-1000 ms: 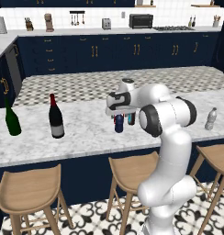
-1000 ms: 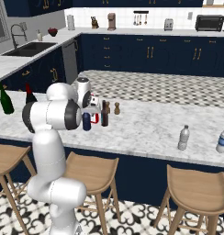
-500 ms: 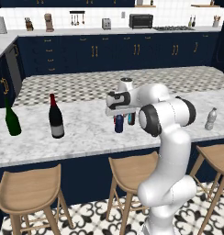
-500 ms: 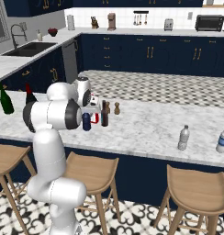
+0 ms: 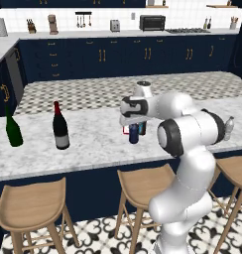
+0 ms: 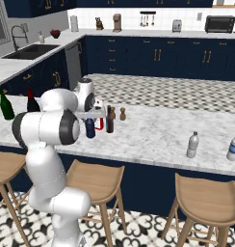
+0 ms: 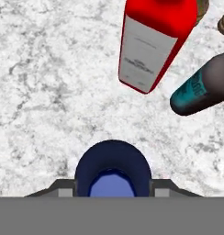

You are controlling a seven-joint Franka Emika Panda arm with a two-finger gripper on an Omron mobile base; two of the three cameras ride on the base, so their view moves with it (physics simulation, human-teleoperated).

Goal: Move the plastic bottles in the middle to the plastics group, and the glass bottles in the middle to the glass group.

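The stubby dark blue bottle (image 7: 112, 172) is held upright just off the white marble island counter (image 5: 93, 141), in the little cluster in the middle, and the gripper (image 7: 112, 187) is right down over it. In the hand view its two dark finger tips (image 7: 63, 188) sit tight against either side of the bottle's shoulder, so the jaws are pinched in on it, roughly half closed with the bottle between them.

Just beyond it in the hand view are the flat red bottle (image 7: 153, 43) with the white label and the slim dark brown bottle (image 7: 203, 85) with the teal label, close together but apart from the blue one. From the right base view the brown one stands just beside the blue bottle, with a small wooden shaker-looking thing (image 6: 123, 114) a bit further along.

Well off toward the sink end of the counter are the two wine bottles: the dark green wine bottle (image 5: 13, 130) and the near-black wine bottle with the red neck (image 5: 60, 128), near each other. At the opposite end stands the pale grey translucent bottle (image 6: 192, 145), with a blue-labelled clear bottle (image 6: 233, 147) near it.

Wooden bar stools (image 5: 31, 208) line the near side.
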